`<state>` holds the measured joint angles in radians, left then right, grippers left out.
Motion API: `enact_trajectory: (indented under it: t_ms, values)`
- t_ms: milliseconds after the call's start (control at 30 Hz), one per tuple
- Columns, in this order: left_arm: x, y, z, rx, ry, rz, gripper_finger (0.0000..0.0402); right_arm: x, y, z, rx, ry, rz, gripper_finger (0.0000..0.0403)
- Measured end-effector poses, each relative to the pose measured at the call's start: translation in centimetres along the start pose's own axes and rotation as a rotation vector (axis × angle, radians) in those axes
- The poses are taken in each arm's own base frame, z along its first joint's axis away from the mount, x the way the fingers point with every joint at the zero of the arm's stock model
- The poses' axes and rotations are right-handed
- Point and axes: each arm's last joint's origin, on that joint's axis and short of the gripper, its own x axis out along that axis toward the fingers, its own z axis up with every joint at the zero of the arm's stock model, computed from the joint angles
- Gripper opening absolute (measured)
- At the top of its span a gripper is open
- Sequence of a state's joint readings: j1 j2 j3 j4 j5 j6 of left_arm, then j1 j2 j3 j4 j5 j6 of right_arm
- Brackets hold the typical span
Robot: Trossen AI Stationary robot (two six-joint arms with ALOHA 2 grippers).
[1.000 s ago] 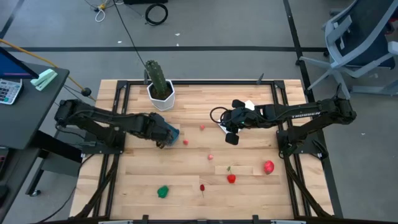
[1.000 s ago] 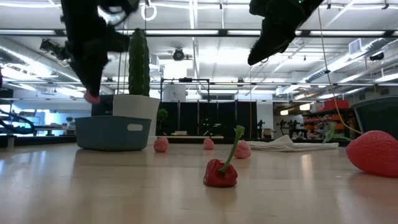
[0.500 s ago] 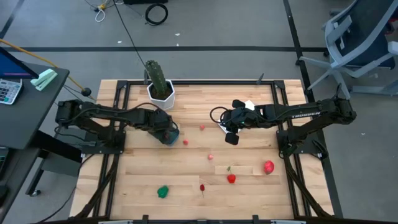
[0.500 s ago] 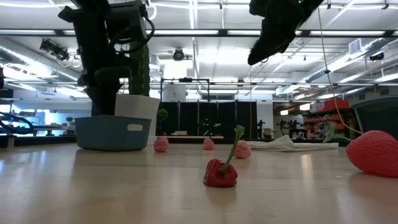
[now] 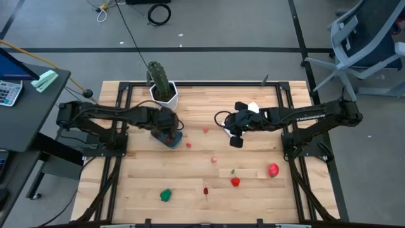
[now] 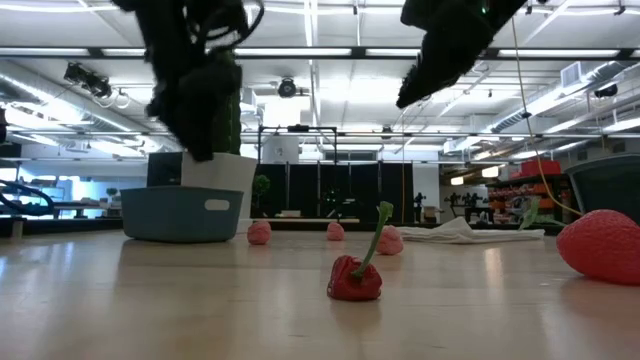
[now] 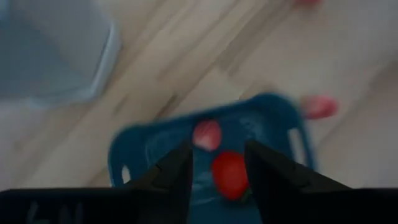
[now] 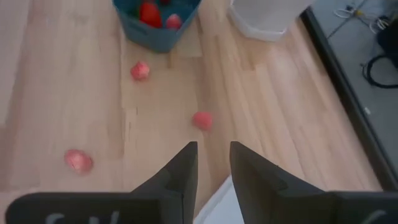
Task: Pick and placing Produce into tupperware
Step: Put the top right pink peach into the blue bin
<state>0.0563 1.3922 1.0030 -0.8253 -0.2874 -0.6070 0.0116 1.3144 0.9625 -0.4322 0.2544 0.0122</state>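
Left claw (image 7: 216,163), now spread and empty above the tupperware (image 7: 149,146), has just dropped a pink piece (image 7: 207,134) inside; more produce awaits.

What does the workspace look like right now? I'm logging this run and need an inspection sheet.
Surface: wooden table, no spills seen.
Job's things: teal tupperware holds three red and pink pieces; loose produce on the table includes a red pepper, a strawberry, a green piece and small pink pieces.
Clutter: cactus in white pot; flat white item under the right arm.
Grippers: left gripper open above the tupperware, holding nothing; right gripper only slightly open, raised over the table's centre.
Cables: coiled black cable on the floor; cable loop at the right gripper.
Surroundings: office chair, calculator on a side desk.
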Motion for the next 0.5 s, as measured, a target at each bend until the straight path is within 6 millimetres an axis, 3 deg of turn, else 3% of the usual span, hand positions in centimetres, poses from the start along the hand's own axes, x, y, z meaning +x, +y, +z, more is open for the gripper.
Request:
enact_trajectory:
  t_ms: [233,500]
  values:
    - [-6.3,-0.7,4.6,0.158,-0.174,-0.036,0.0111,2.6,0.3,-2.9,-0.029,-0.098,0.150,0.0113]
    - [-13.6,-0.5,8.2,0.199,-0.398,-0.096,0.0085,3.2,-1.1,-2.8,-0.015,-0.222,0.241,0.0186]
